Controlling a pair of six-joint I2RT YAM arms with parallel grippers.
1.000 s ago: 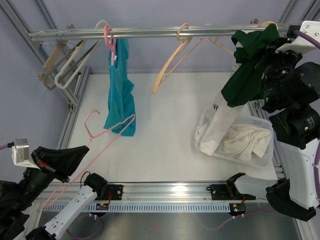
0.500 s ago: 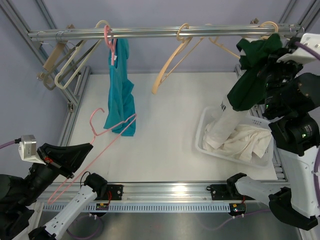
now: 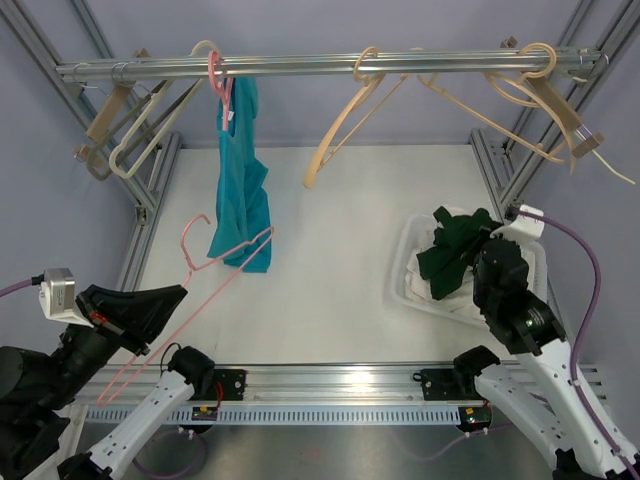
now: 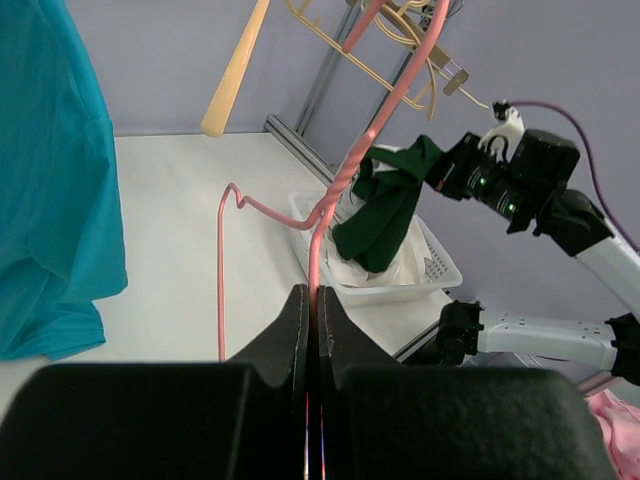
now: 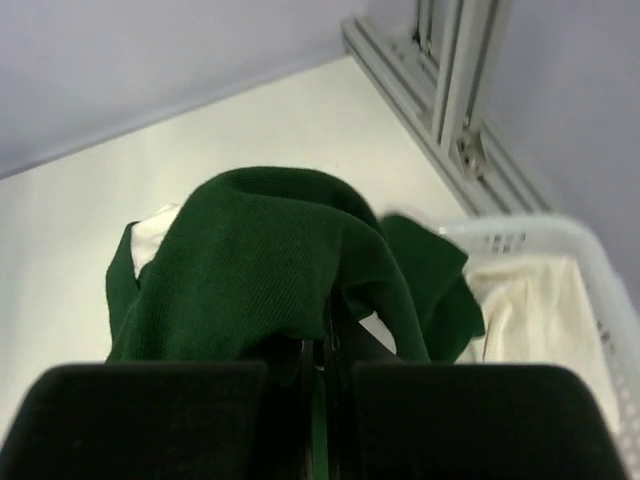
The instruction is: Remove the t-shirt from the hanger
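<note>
Top external view is showing the change: the right arm (image 3: 520, 320), which was reaching high above the basket (image 3: 402, 290) half a second ago, is now sitting low, directly over it, and the green shirt (image 3: 452, 255) is coming down with it. The white length that was trailing below the shirt towards the basket is no longer hanging in the air. Well to the left of the basket, the left tool (image 4: 313, 325) is staying pinched shut on the wire of the pink hanger (image 4: 352, 165). That hanger is carrying no cloth at all. So I am judging the removal itself done, with only the letting-go into the basket remaining.

The right tool (image 5: 325, 365) is clamping closed on the green shirt, and in the right wrist view the fabric is draping over its fingers like a hood. The shirt is showing as dark green, a fine knit, bunched and folded over itself. Its lower folds are hanging over the pale cloth (image 5: 520, 300) lying in the basket — whether they are touching it I cannot tell.
</note>
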